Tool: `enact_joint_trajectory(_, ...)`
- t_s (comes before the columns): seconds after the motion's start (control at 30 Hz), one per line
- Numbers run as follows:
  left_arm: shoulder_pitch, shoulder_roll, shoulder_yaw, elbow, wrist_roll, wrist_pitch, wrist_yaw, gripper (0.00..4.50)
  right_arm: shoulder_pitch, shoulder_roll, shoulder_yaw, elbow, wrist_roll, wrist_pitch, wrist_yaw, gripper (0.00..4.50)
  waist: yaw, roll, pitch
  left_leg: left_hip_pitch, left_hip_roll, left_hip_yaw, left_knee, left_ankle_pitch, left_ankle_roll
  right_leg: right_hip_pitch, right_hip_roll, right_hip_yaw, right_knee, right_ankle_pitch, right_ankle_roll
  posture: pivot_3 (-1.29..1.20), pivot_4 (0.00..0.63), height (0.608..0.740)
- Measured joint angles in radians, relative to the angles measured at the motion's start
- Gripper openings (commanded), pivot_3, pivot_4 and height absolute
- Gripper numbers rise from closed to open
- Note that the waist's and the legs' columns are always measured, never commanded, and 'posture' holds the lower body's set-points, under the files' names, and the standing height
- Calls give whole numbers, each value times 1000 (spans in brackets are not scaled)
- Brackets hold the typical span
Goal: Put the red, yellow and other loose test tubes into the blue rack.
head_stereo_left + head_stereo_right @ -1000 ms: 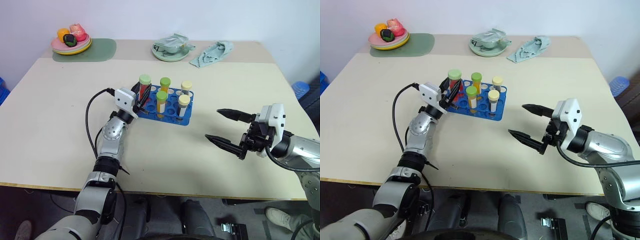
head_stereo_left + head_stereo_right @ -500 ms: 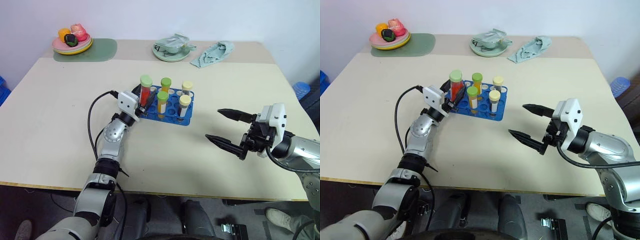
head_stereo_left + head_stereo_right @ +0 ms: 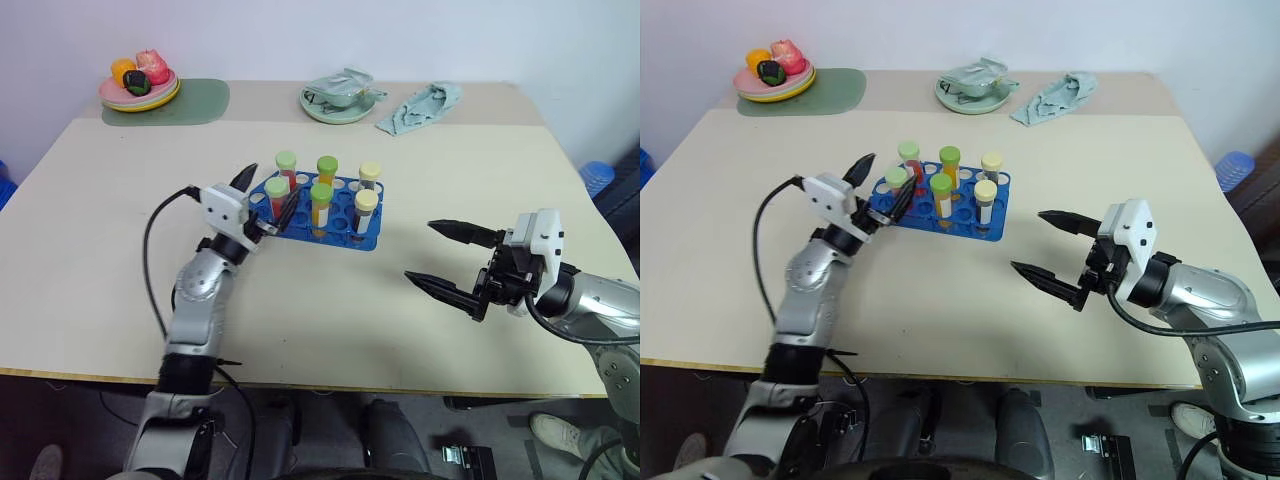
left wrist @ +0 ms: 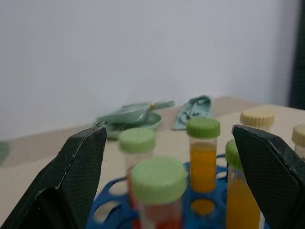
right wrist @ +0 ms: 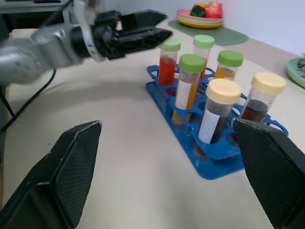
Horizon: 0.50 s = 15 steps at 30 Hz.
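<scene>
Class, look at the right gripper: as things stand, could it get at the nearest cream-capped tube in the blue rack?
Probably yes. The right gripper is open, holds nothing, and bare table lies between it and the nearest cream-capped tube at the blue rack's near end.

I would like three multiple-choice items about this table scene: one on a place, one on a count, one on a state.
1. The bright blue plastic tube rack stands:
A) near the middle of the beige table
B) on a green mat
C) at the near edge

2. Cream-capped tubes in the rack:
A) one
B) two
C) four

3. The left tool is:
A) shut on a tube
B) open, gripping nothing
C) shut, empty

Answers: A, the rack stands mid-table; B, two cream caps show; B, its fingers stand wide apart at the rack's end.
</scene>
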Motion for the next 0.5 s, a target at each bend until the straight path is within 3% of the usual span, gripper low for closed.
enact_joint_trajectory(0.17, 152, 149, 68, -186, -203, 237, -130, 4270, 8, 1, 24, 67, -18, -34, 47, 4500, 0, 1, -1, 1, 0, 0, 0, 0, 1, 1, 0, 0, 0, 0, 0, 0, 150, 740)
enact_joint_trajectory(0.4, 321, 257, 135, -246, -237, 260, -221, 4270, 54, 16, 13, 161, -61, -89, 74, 4500, 6, 1, -1, 2, 0, 1, -1, -1, 2, 3, 0, 0, -3, 0, 0, 0, 150, 740)
enact_joint_trajectory(0.5, 418, 318, 181, -285, -275, 254, -312, 4270, 149, 37, -27, 184, -83, -118, 65, 4500, 8, 3, -1, 2, 0, 1, -2, -1, 2, 3, -1, 0, -4, 0, -1, 0, 150, 740)
